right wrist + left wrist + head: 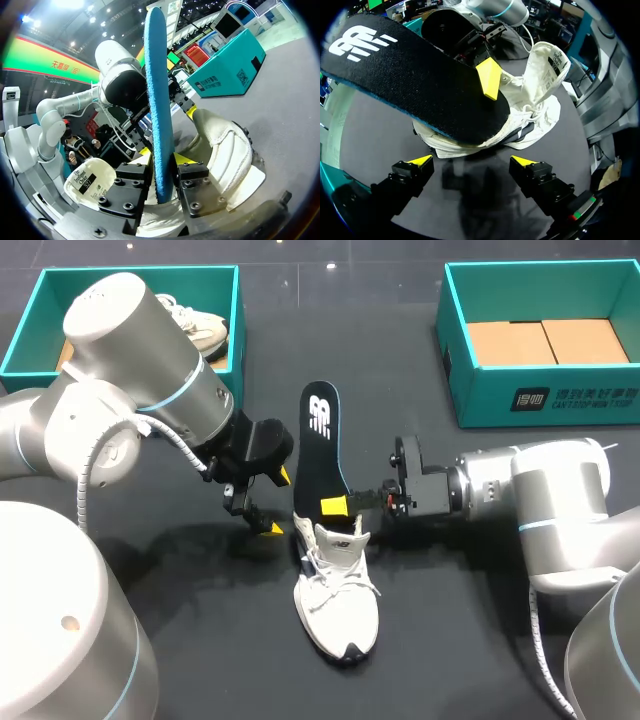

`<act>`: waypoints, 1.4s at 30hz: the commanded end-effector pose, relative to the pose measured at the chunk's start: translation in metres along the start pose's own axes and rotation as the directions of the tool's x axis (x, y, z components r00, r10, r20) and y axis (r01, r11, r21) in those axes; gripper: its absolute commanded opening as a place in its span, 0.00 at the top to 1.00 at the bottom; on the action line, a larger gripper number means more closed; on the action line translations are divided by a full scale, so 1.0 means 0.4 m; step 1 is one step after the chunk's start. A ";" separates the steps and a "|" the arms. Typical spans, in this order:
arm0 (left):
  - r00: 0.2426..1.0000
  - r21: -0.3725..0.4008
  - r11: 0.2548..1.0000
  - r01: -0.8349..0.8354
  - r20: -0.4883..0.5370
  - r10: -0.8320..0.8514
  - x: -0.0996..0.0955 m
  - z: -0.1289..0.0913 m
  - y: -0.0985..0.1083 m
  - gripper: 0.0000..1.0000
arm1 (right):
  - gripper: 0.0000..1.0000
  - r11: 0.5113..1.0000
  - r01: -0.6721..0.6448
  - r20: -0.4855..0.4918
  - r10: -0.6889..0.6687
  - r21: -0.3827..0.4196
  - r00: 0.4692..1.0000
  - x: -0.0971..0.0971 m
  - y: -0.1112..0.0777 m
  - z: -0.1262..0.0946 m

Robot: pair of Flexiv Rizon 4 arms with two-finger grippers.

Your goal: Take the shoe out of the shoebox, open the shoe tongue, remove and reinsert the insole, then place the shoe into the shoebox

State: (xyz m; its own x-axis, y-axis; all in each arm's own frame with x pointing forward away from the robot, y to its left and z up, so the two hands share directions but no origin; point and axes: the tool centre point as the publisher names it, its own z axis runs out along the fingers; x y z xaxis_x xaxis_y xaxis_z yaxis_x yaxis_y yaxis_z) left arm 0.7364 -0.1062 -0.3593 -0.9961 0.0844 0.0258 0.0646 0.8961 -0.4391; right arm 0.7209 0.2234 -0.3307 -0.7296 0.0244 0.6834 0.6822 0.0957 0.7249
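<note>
My right pincer (161,169) is clamped on the insole (320,440), which stands above the shoe (338,602). My left pincer (471,161) is wide open and empty near the shoe's heel. I think I should slide the insole in slowly, toe first.

Right fingers (335,504) clamp the dark insole (322,440) jutting from the white shoe (337,600); left fingers (272,528) gape nearby.

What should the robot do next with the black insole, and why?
Probably the left gripper should steady the white shoe: it is open beside it, nothing holds the shoe, and the right gripper is shut on the insole, whose end sits at the shoe's opening.
</note>
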 end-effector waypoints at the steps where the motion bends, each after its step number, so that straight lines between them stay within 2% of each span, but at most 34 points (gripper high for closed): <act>1: 1.000 0.000 1.000 -0.001 0.000 0.001 0.001 0.000 0.001 0.00 | 0.75 1.000 0.006 -0.002 -0.005 0.007 1.000 -0.005 0.007 0.014; 22: 1.000 0.000 1.000 -0.001 0.000 0.001 0.001 0.000 0.001 0.00 | 0.74 0.998 0.060 -0.021 -0.060 0.017 0.998 -0.009 0.052 0.015; 42: 1.000 0.000 1.000 -0.001 0.000 0.001 0.001 0.000 0.001 0.00 | 0.78 0.997 0.069 0.011 -0.069 -0.035 0.998 -0.028 0.109 0.023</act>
State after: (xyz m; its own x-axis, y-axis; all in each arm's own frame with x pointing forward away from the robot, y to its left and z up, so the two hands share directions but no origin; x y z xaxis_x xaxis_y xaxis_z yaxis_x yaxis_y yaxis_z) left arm 0.7364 -0.1062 -0.3593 -0.9961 0.0844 0.0258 0.0646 0.8961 -0.4391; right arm 0.7587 0.2338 -0.3082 -0.7753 0.0228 0.6312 0.6312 0.0648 0.7729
